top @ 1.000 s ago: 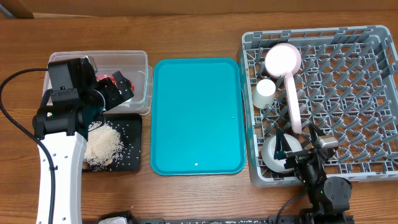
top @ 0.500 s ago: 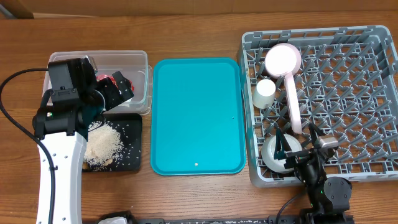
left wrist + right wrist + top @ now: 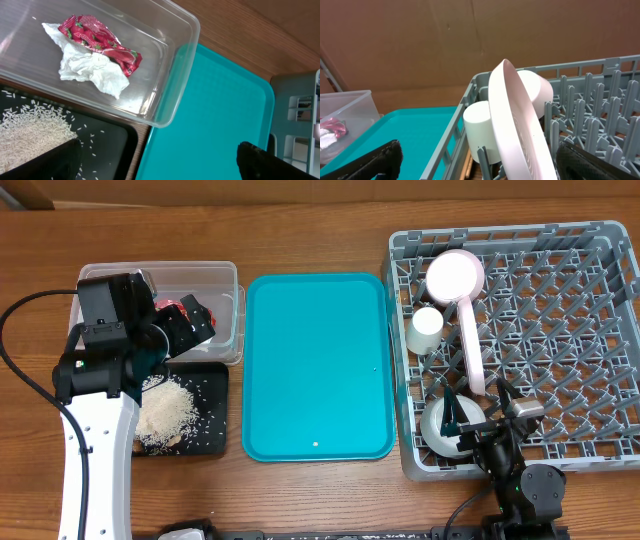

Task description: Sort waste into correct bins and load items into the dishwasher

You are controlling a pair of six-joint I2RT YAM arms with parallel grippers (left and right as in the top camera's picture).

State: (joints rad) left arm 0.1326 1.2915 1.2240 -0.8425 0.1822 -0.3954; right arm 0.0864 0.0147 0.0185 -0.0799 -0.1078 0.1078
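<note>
Brown wooden table point(image 3: 320, 230) carries everything, with brown board behind it in the right wrist view. At 9 o'clock the clear rectangular plastic tub point(image 3: 177, 75) holds the crumpled red shiny wrapper point(image 3: 100, 42), which lies touching the crumpled white paper napkin point(image 3: 92, 72). The two dry scraps appear to be grouped there as one kind of waste. Just beside the tub, toward 7 o'clock, the shallow black rectangular plastic tray point(image 3: 112, 145) keeps the loose white rice-like grains point(image 3: 30, 132) apart as food waste; a brown scrap cannot be made out. The left gripper point(image 3: 157, 146) hangs over the clear tub, jaws apart and empty. A large empty teal tray point(image 3: 318, 365) fills the centre between bins and rack. At 3 o'clock, the large square grey plastic dish rack point(image 3: 580, 350) has the round pinkish-white plate point(image 3: 520, 130) standing on edge, apparently propped by the pegs. The small white cup point(image 3: 479, 127) sits just beside it toward 9 o'clock, and the white bowl point(image 3: 537, 87) sits beyond it at 12 o'clock. The right gripper point(image 3: 477, 146) is low at the rack's 6 o'clock side, jaws apart and holding nothing. The upright plate stands directly ahead of it, so any forward reach risks knocking it. A white rounded object point(image 3: 437, 425) near that gripper looks to be another bowl. Sorting and loading look complete.
</note>
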